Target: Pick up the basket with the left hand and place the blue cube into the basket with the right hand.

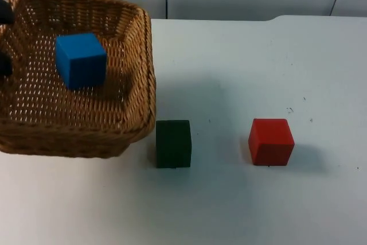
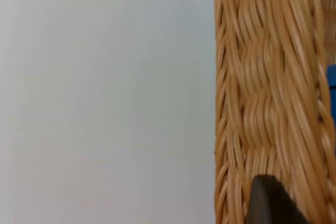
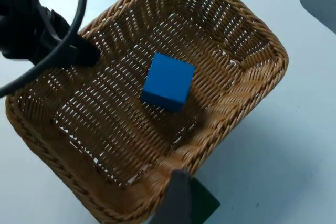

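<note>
Our left pincer [image 3: 73,51] comes in over the left side of the basket [image 1: 150,78] and is clamped on its rim, one finger inside the weave and one outside; in the left wrist view a black fingertip [image 2: 269,203] lies against the wicker wall. In the top view its dark fingers sit at the picture's left edge. Our right pincer [image 3: 176,205] hangs above the basket's corner, pointing down onto it

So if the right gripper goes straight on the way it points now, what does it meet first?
Most likely the basket, at its near rim or woven floor, and possibly the blue cube lying inside it. Depth is hard to judge from the right wrist view.
</note>
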Robot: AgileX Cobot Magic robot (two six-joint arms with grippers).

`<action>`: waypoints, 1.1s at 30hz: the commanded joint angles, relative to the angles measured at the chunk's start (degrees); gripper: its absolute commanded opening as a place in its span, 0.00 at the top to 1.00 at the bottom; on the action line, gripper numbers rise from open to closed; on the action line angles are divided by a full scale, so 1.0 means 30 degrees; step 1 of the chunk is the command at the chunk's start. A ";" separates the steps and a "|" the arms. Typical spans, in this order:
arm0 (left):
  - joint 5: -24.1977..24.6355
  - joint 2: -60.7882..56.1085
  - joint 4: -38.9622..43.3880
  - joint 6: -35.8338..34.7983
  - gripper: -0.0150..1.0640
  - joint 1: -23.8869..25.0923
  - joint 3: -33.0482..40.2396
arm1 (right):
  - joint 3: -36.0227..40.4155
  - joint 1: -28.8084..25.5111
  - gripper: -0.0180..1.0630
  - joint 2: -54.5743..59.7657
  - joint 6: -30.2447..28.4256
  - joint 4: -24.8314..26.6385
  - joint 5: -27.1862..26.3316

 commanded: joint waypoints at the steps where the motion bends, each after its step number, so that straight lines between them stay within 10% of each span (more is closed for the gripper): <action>1: -0.0039 0.0483 -0.0193 0.0273 0.99 0.0073 -0.0016 | 0.1047 0.0066 0.29 -0.0655 0.0058 0.0000 -0.0563; 15: -0.2334 0.2832 -0.0306 0.1211 0.99 0.0073 -0.0016 | 0.8063 0.0066 0.29 -0.5471 0.1377 0.0000 -0.4179; 33: -0.4824 0.4639 -0.0170 0.2242 0.99 0.0073 -0.0016 | 1.0027 0.0066 0.29 -0.9304 0.1907 0.0000 -0.4456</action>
